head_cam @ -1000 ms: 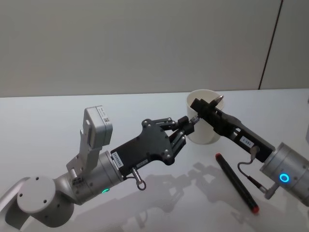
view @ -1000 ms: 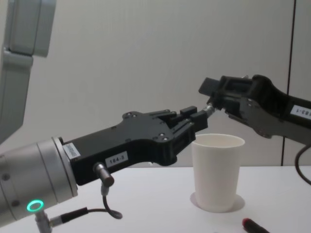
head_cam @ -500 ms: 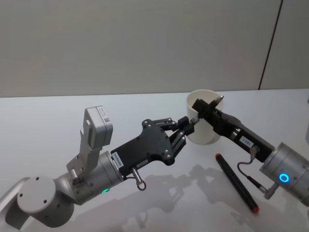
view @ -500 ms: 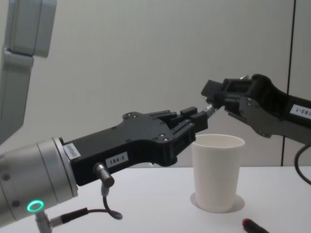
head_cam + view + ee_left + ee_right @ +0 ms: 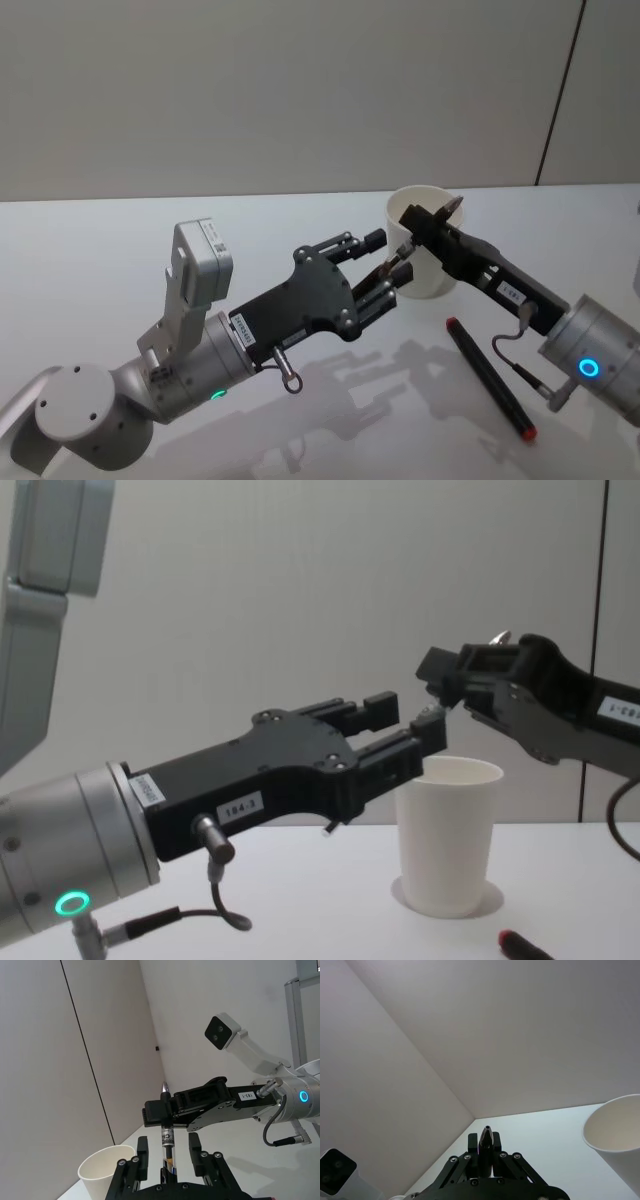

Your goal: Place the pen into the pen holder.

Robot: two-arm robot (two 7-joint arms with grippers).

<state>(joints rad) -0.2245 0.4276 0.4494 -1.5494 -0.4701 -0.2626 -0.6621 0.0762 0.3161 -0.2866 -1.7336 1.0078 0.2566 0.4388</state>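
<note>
Since the earlier frame, the left gripper (image 5: 388, 260) has spread its fingers wide. They now stand on either side of the pen (image 5: 167, 1145) without touching it. To its right, the right gripper (image 5: 415, 222) is clamped on the pen near the tip end, and the point pokes out past its fingers. The pen holder (image 5: 430, 282) stands upright on the table (image 5: 100, 250), with the right gripper just above its left rim. The pen hangs slanted in the air, its free length reaching left of the cup. A second pen (image 5: 490, 380) with a red end lies near and to the right.

The pen looks light, stiff and smooth-barrelled, so a pinch so far from its middle may let it pivot or slip. The paper cup would tip easily if knocked.
</note>
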